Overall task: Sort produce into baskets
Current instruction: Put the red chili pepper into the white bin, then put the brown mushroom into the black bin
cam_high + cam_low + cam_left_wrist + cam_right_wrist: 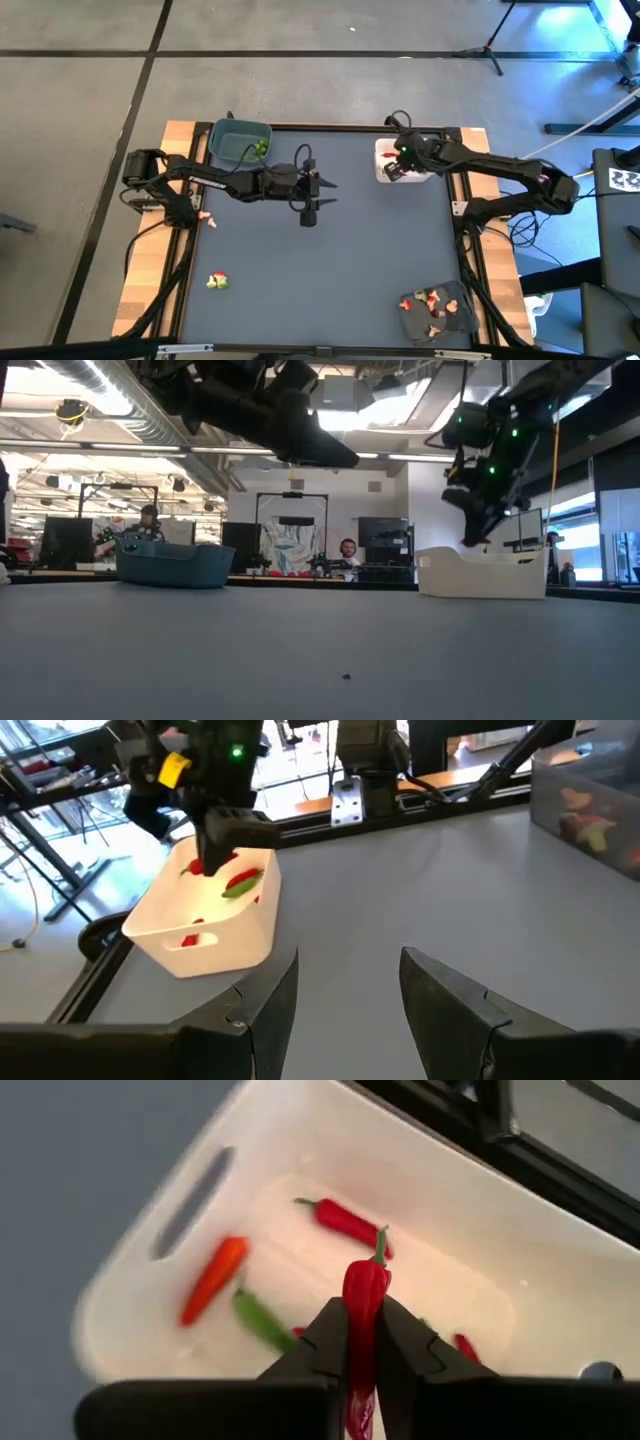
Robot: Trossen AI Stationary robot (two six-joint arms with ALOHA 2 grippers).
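My right gripper (365,1325) is shut on a small red pepper (365,1285) and hangs over the white tub (385,160), which also shows in the right wrist view (200,1200) and the low view (480,572). The tub holds red, orange and green peppers. My left gripper (345,985) is open and empty above the middle of the table (325,195). The blue-grey tub (240,140) at the far left holds green produce. The dark grey tray (440,312) at the near right holds several pieces. My right gripper pinches the red pepper's body (362,1315) between its two fingers, coming from above and pointing down into the tub. The pepper lies along the fingers, and its stem end (380,1240) sticks out past the fingertips. It is lifted clear of the tub's floor.
Loose produce lies on the table near the left edge: a yellow-green and red cluster (217,282) and a small pale piece (207,220). People sit at desks in the room beyond the table (347,550).
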